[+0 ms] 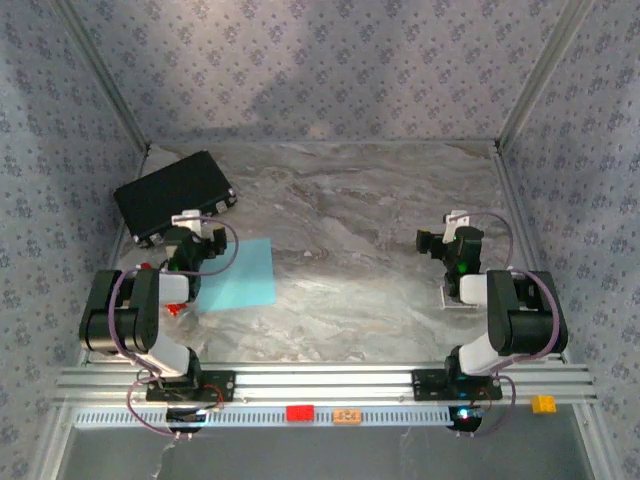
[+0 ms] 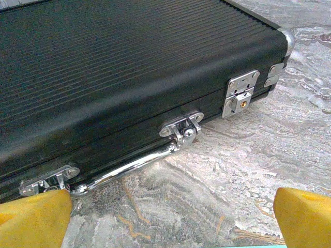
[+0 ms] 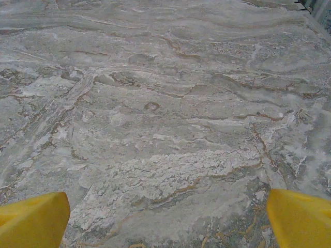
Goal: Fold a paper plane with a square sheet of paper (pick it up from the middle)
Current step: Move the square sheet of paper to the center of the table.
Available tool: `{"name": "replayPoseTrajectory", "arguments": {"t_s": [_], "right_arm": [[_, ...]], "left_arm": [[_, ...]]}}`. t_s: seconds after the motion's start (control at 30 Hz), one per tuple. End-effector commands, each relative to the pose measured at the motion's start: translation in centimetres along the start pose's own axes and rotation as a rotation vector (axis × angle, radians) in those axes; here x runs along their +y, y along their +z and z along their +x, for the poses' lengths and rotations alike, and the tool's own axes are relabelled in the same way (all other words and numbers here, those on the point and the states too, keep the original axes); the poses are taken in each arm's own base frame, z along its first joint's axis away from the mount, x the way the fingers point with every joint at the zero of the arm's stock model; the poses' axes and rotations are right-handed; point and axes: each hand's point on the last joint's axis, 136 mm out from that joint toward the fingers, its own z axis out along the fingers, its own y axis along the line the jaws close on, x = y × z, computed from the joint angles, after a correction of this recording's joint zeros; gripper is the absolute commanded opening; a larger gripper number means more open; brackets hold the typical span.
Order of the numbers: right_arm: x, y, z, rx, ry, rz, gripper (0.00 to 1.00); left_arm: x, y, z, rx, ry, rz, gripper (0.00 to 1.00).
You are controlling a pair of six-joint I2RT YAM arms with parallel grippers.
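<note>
The square sheet of paper (image 1: 240,275), light cyan-blue, lies flat and unfolded on the marble table, just right of my left arm. A thin sliver of its edge (image 2: 258,246) shows at the bottom of the left wrist view. My left gripper (image 1: 197,230) hovers over the sheet's far-left corner, open, its yellow fingertips (image 2: 33,219) wide apart with bare table between them (image 2: 173,222). It faces the black case. My right gripper (image 1: 452,238) hangs open over bare marble at the right (image 3: 165,222), far from the paper, holding nothing.
The black ribbed case (image 1: 172,197), with its chrome handle (image 2: 129,168) and latch (image 2: 239,95), lies at the back left. Small red shapes show on both sides of the left arm. Patterned walls close in three sides. Small coloured blocks (image 1: 299,412) sit on the front rail.
</note>
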Motion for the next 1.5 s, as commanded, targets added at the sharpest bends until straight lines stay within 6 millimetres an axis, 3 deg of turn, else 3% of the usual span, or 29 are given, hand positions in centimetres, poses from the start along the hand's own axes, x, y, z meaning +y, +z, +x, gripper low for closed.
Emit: {"name": "replayPoseTrajectory", "arguments": {"t_s": [0.0,0.77,1.0,1.23,1.37,1.47], "right_arm": [[-0.1,0.3,-1.0,-0.030,-0.019,0.012,0.99],[-0.2,0.4,-1.0,-0.026,-0.010,0.007,0.99],[0.6,-0.1,-1.3,-0.044,-0.043,-0.004,0.99],[0.0,-1.6,-3.4,-0.009,-0.017,0.041,0.99],[0.2,-3.8,-5.6,-0.034,0.037,0.056,0.99],[1.2,-5.4,-7.2,-0.010,0.142,0.005,0.99]], "left_arm": [[-0.1,0.4,-1.3,-0.038,0.001,0.013,1.00],[-0.1,0.3,-1.3,-0.038,0.001,0.014,1.00],[-0.4,-0.5,-2.1,-0.068,0.007,0.035,1.00],[1.0,-2.9,-3.9,-0.042,-0.072,-0.039,1.00],[1.0,-4.8,-5.3,-0.062,-0.136,-0.030,1.00],[2.3,-6.2,-6.2,-0.043,-0.270,-0.098,1.00]]}}
